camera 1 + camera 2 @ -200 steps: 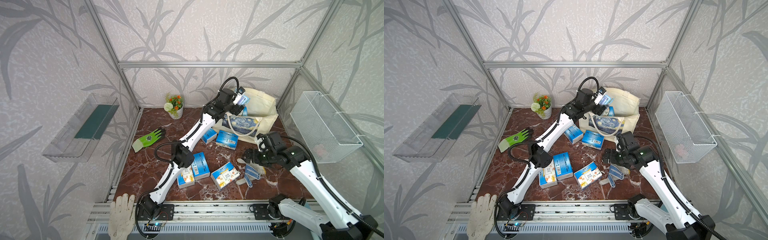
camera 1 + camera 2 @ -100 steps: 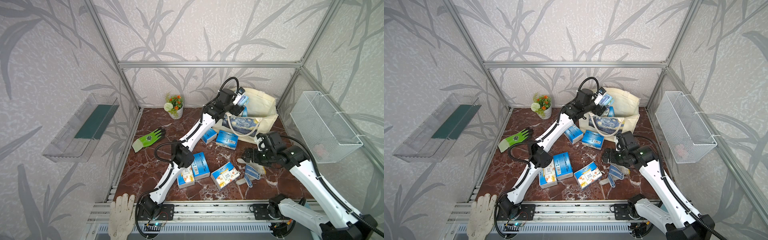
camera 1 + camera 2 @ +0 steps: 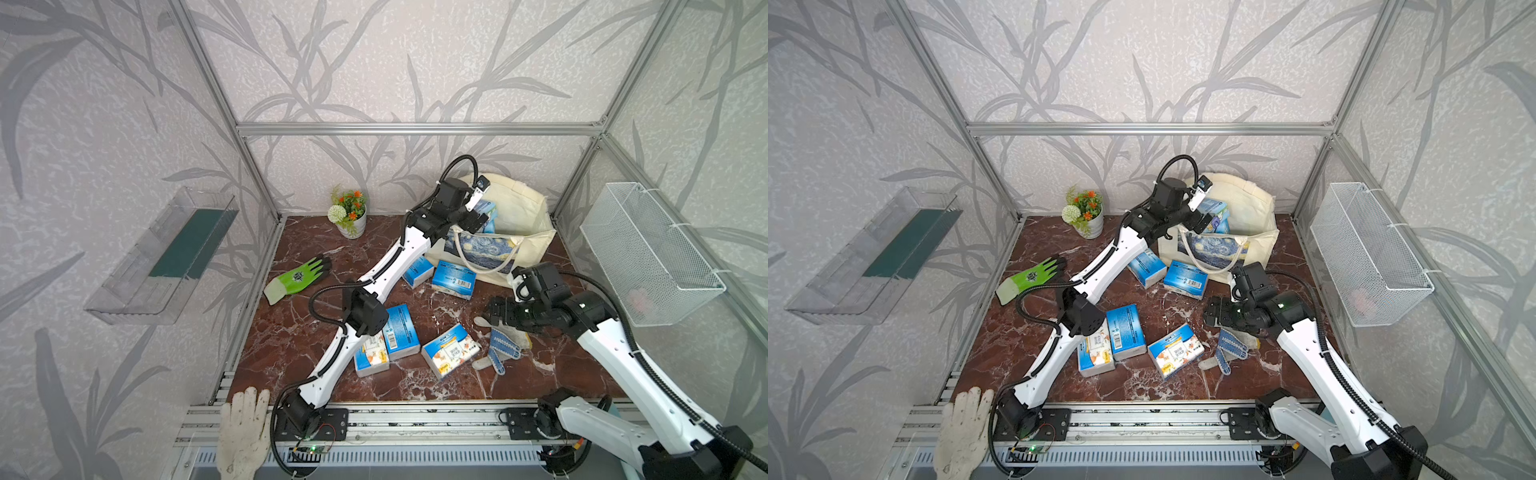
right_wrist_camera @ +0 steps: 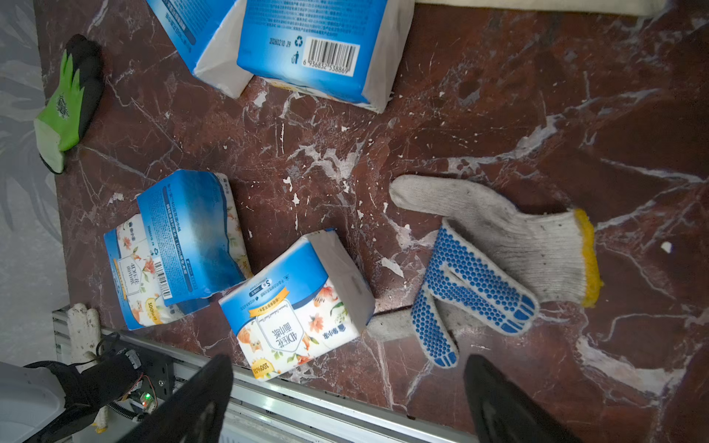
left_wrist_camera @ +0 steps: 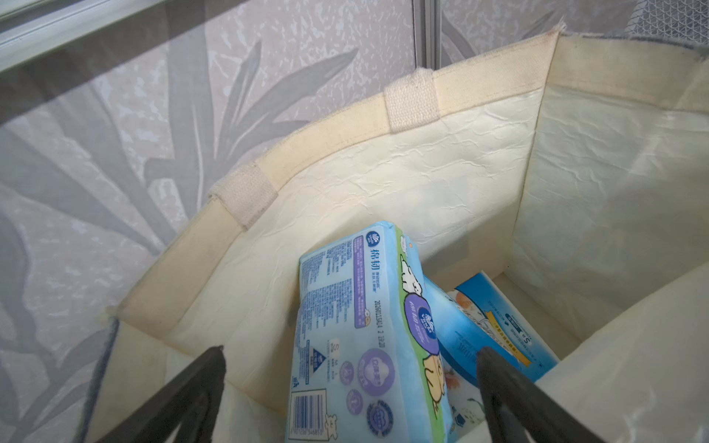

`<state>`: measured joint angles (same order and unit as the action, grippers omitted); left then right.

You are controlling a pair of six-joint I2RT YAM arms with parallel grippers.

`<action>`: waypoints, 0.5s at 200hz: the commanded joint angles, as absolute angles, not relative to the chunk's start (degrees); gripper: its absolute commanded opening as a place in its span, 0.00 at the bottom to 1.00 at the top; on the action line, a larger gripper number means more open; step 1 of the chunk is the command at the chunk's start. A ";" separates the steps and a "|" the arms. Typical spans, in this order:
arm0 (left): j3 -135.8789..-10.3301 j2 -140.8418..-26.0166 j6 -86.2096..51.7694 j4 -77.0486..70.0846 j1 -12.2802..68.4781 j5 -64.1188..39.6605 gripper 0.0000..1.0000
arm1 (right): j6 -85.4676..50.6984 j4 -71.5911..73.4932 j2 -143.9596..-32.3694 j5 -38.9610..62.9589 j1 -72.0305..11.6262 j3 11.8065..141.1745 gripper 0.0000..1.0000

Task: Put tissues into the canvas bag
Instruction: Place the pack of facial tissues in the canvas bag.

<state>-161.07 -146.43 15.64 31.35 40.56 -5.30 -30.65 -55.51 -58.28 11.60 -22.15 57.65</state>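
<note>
The cream canvas bag (image 3: 523,216) (image 3: 1250,212) stands at the back right, mouth up. My left gripper (image 3: 478,219) (image 5: 351,360) hovers over that mouth, open. A pale blue tissue pack (image 5: 364,337) stands on end inside the bag between the fingers, with a gap on each side. It leans on a darker blue pack (image 5: 498,326) that lies lower in the bag. Several tissue packs lie on the table, among them one by the bag (image 3: 454,279) and one at mid front (image 3: 451,351) (image 4: 295,303). My right gripper (image 3: 496,311) (image 4: 349,368) is open and empty above the table.
A white-and-blue dotted glove (image 3: 500,347) (image 4: 495,253) lies under the right gripper. A green glove (image 3: 299,278) lies at the left and a flower pot (image 3: 351,212) stands at the back. A wire basket (image 3: 648,253) hangs on the right wall. A clear shelf (image 3: 166,257) hangs on the left wall.
My left gripper's jaws have spread wider over the bag, and the pale blue pack now stands free between them. The right arm has not moved.
</note>
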 commanded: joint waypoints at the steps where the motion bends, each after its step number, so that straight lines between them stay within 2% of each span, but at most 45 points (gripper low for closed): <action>1: -160.58 -145.95 15.21 32.81 40.79 -7.48 1.00 | -30.91 -56.26 -57.31 11.55 -22.42 58.14 0.95; 100: -160.84 -142.76 15.12 33.63 41.04 -8.39 1.00 | -31.66 -56.58 -52.63 2.79 -22.41 59.90 1.00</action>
